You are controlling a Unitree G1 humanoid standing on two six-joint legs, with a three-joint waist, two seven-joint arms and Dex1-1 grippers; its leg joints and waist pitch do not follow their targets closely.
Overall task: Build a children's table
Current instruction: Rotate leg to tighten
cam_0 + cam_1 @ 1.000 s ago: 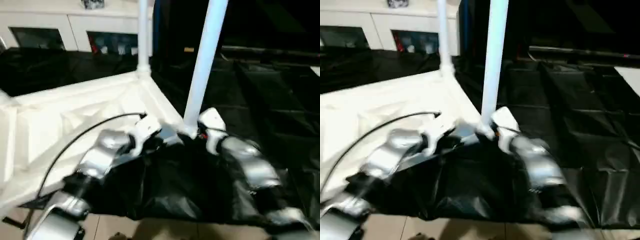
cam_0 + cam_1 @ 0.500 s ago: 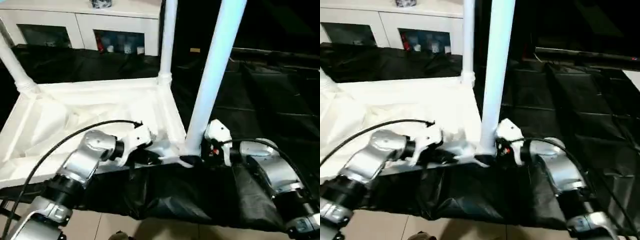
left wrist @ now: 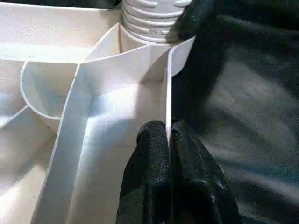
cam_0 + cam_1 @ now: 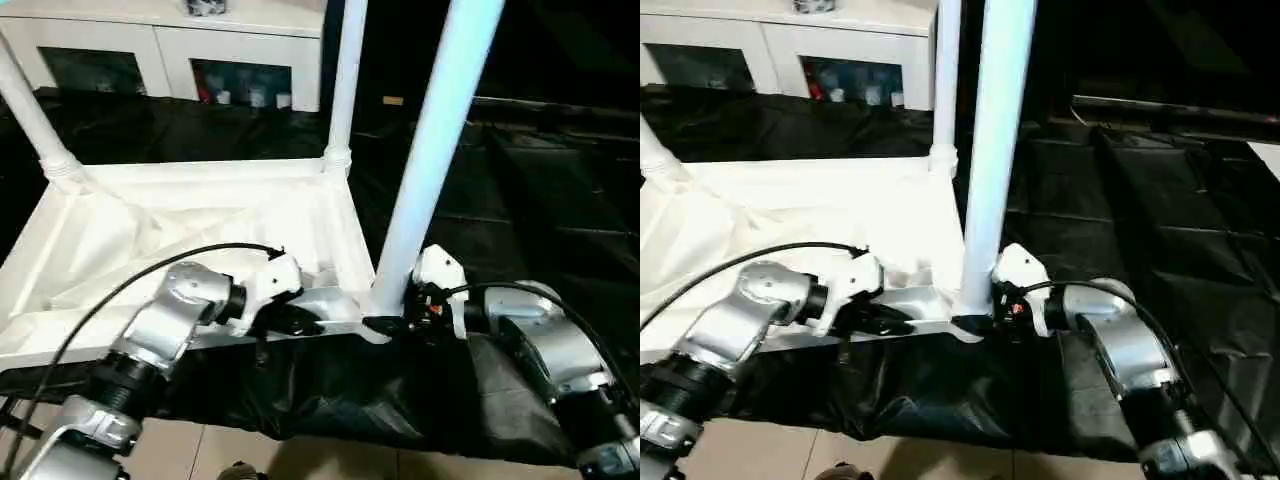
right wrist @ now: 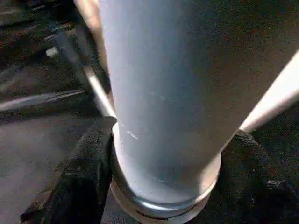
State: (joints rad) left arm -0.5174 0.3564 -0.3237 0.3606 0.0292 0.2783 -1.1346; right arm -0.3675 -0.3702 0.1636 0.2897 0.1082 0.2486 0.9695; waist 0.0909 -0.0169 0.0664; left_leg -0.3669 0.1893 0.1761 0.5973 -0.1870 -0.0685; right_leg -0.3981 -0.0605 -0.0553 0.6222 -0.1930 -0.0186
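You are on the leg-fitting step. The children's table (image 4: 190, 215) lies upside down on the black sheet (image 4: 520, 190), with legs already standing in its two far corners. Your left gripper (image 3: 168, 140) is pinched narrow on the thin near rim of the top, steadying it. Your right gripper (image 5: 161, 154) has a finger on each side of the near-right leg (image 4: 430, 150) at its base, right at the corner socket (image 3: 154, 44). Whether the leg is seated fully I cannot tell. Next, keep the rim pinned and press or twist that leg home.
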